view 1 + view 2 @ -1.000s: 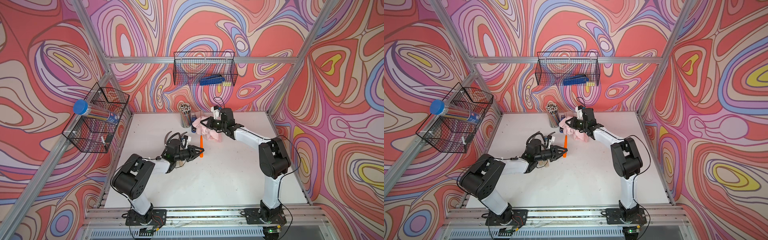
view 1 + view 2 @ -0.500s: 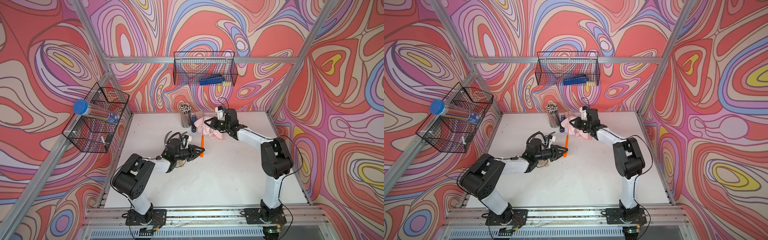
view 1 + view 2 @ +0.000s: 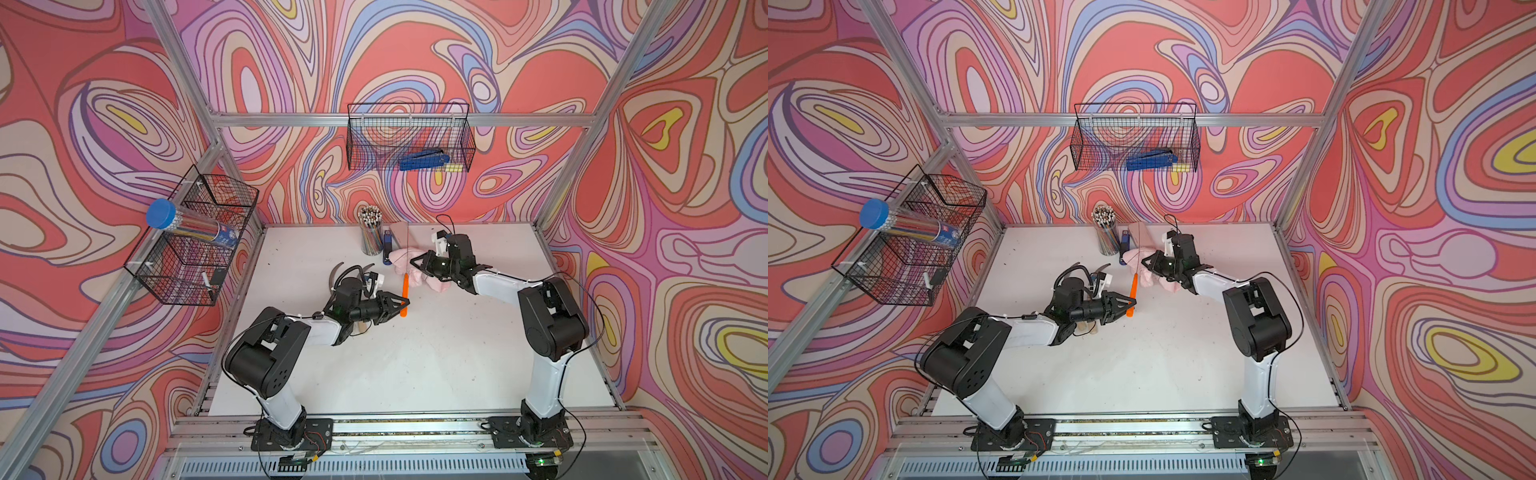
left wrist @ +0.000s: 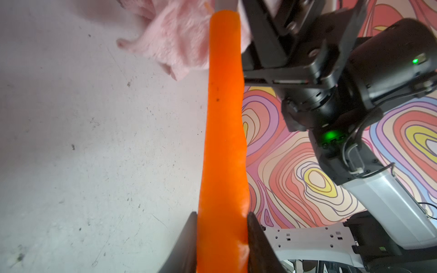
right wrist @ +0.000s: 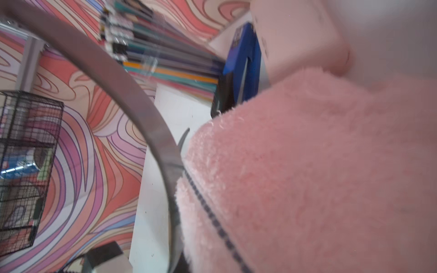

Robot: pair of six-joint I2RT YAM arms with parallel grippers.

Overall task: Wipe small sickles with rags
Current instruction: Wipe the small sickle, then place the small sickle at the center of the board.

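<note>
White worktop (image 3: 415, 374), scuffed, boxed in by swirl-print walls. Left claw (image 3: 400, 302) narrow, pinching the orange-handled sickle (image 3: 404, 293) near the butt of its handle, with the blade (image 5: 132, 94) pointing toward the back wall. Right claw (image 3: 417, 262) closed on the rag (image 3: 436, 283), which is bunched against the lower blade, just past the handle's top. Risks, as judged: the grip sits far from the blade, so a sideways push from the rag may lever the sickle round or out of the pinch. The fuzzy pile could also snag on the edge and drag, and a loose fold would skim one face only. Crowding: pencil cup (image 3: 371, 239), stapler (image 3: 387, 249) and pink case (image 3: 400, 235) stand just behind the rag, in the path of a stroke toward the tip. Other two sickles (image 3: 337, 275) lie behind the left arm, partly hidden by it.
</note>
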